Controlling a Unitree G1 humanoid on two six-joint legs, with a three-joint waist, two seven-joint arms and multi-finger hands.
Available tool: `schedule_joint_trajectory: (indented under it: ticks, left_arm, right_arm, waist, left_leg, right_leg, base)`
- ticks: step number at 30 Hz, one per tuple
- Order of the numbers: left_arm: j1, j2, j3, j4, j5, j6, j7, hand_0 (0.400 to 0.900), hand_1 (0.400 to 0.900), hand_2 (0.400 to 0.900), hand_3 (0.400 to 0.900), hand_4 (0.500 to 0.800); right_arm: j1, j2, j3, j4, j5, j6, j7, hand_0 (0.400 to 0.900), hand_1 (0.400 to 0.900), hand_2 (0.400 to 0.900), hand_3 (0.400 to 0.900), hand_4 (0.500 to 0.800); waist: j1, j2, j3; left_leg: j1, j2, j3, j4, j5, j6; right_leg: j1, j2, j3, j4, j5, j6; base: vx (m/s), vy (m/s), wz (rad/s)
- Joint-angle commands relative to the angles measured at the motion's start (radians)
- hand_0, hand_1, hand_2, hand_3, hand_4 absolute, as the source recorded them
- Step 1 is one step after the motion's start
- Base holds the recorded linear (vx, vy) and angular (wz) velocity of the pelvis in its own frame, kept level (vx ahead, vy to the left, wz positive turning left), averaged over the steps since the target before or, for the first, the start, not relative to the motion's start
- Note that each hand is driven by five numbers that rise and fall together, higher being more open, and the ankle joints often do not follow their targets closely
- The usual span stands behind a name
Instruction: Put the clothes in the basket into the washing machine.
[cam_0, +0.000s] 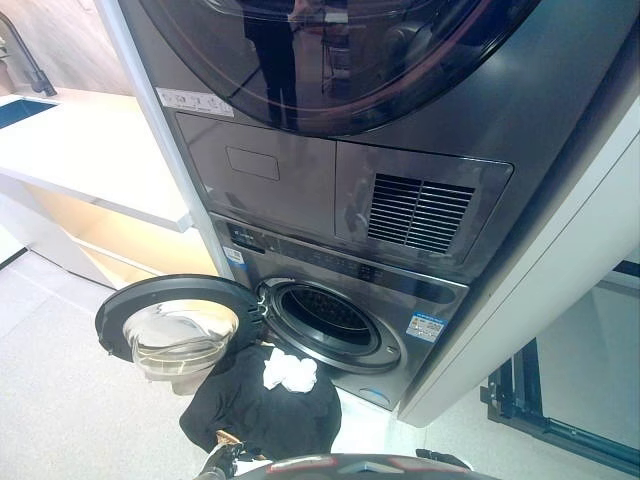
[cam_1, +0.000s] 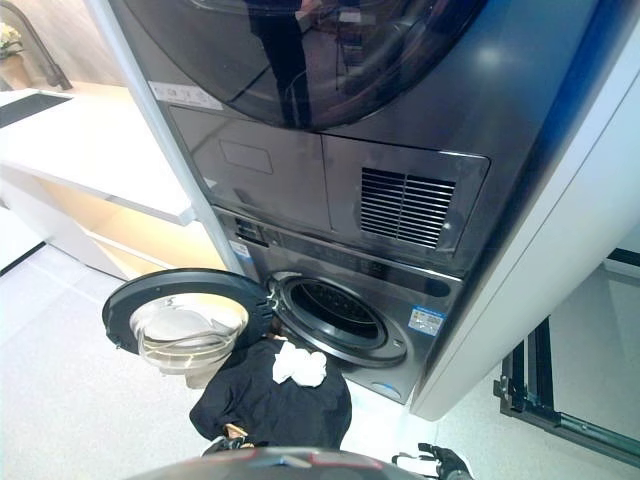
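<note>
Black clothes (cam_0: 262, 408) with a white cloth (cam_0: 289, 373) on top lie below the washer's open door (cam_0: 172, 322); left hand (cam_0: 220, 462) at their near edge, grip unclear

1. Two dark grey front-loading machines, stacked: the upper machine (cam_0: 400, 60) and the lower washing machine (cam_0: 340, 300).
2. One round glass-windowed door (cam_0: 180, 325), swung open at the lower machine's left edge.
3. One black garment (cam_0: 260, 405) over a basket.
4. One white crumpled cloth (cam_0: 290, 373) on the black garment.
5. One slatted vent grille (cam_0: 418, 212).
</note>
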Motion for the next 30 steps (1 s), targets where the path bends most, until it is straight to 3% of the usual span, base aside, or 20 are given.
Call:
schedule_joint_trajectory:
  ticks: [1, 9, 14, 17, 20, 24, 29, 30]
  left_arm:
    - [-0.072, 0.026, 0.005, 0.037, 0.014, -0.02, 0.002, 0.9, 0.9, 0.9, 0.9, 0.8]
    - [-0.072, 0.027, 0.008, 0.048, 0.028, -0.014, 0.011, 0.9, 0.9, 0.9, 0.9, 0.8]
    - [-0.09, 0.037, -0.037, 0.021, 0.088, -0.025, 0.022, 0.9, 0.9, 0.9, 0.9, 0.8]
    - [-0.123, 0.055, -0.095, -0.028, 0.152, -0.04, 0.047, 0.9, 0.9, 0.9, 0.9, 0.8]
    - [-0.206, 0.093, -0.264, -0.087, 0.331, -0.05, 0.083, 0.9, 0.9, 0.9, 0.9, 0.8]
    - [-0.278, 0.127, -0.336, -0.125, 0.425, -0.051, 0.131, 0.9, 0.9, 0.9, 0.9, 0.8]
    - [-0.44, 0.158, -0.485, -0.186, 0.594, -0.05, 0.227, 0.9, 0.9, 0.9, 0.9, 0.8]
    - [-0.442, 0.157, -0.486, -0.185, 0.595, -0.05, 0.227, 0.9, 0.9, 0.9, 0.9, 0.8]
  right_arm:
    - [-0.059, 0.002, 0.028, 0.038, -0.012, -0.025, -0.003, 0.9, 0.9, 0.9, 0.9, 0.8]
    - [-0.06, 0.002, 0.027, 0.037, -0.01, -0.024, -0.002, 0.9, 0.9, 0.9, 0.9, 0.8]
    - [-0.07, -0.008, 0.023, 0.032, -0.006, -0.023, -0.005, 0.9, 0.9, 0.9, 0.9, 0.8]
    - [-0.079, -0.026, 0.008, 0.034, 0.006, -0.028, -0.017, 0.9, 0.9, 0.9, 0.9, 0.8]
    - [-0.107, -0.07, -0.027, 0.054, 0.04, -0.032, -0.047, 0.9, 0.9, 0.9, 0.9, 0.8]
    - [-0.134, -0.108, -0.074, 0.088, 0.089, -0.033, -0.065, 0.9, 0.9, 0.9, 0.9, 0.8]
    - [-0.205, -0.195, -0.146, 0.129, 0.167, -0.04, -0.116, 0.9, 0.9, 0.9, 0.9, 0.8]
    - [-0.206, -0.195, -0.148, 0.13, 0.167, -0.04, -0.116, 0.9, 0.9, 0.9, 0.9, 0.8]
  waist:
    - [0.0, -0.061, 0.003]
    - [-0.001, -0.061, 0.008]
    - [-0.006, -0.062, 0.017]
    - [-0.012, -0.063, 0.034]
    - [-0.026, -0.062, 0.07]
    - [-0.035, -0.058, 0.093]
    - [-0.064, -0.039, 0.155]
    - [-0.062, -0.038, 0.155]
  left_leg:
    - [-0.026, -0.078, -0.007, -0.001, -0.029, 0.038]
    - [-0.029, -0.078, -0.007, -0.001, -0.027, 0.038]
    - [-0.036, -0.077, -0.002, -0.001, -0.026, 0.037]
    - [-0.055, -0.078, -0.001, -0.001, -0.021, 0.037]
    - [-0.103, -0.078, 0.002, -0.001, -0.004, 0.036]
    - [-0.142, -0.077, 0.007, -0.001, 0.006, 0.034]
    - [-0.217, -0.082, 0.023, -0.001, 0.022, 0.035]
    - [-0.219, -0.082, 0.024, -0.001, 0.022, 0.035]
  right_leg:
    - [0.018, -0.01, 0.028, 0.007, 0.025, 0.052]
    - [0.013, -0.01, 0.03, 0.008, 0.027, 0.052]
    - [0.003, -0.009, 0.032, 0.007, 0.029, 0.053]
    - [-0.02, -0.008, 0.036, 0.01, 0.035, 0.055]
    - [-0.071, -0.004, 0.038, 0.018, 0.047, 0.056]
    - [-0.112, -0.005, 0.042, 0.018, 0.059, 0.06]
    - [-0.199, -0.008, 0.054, 0.034, 0.073, 0.061]
    - [-0.202, -0.008, 0.055, 0.036, 0.072, 0.061]
  base:
    - [0.0, 0.0, 0.0]
    - [0.0, 0.0, 0.0]
    - [0.0, 0.001, -0.02]
    - [-0.05, -0.003, -0.02]
    - [-0.1, -0.013, -0.02]
    - [-0.04, -0.012, -0.04]
    - [-0.04, 0.004, -0.13]
    - [-0.05, 0.016, -0.12]
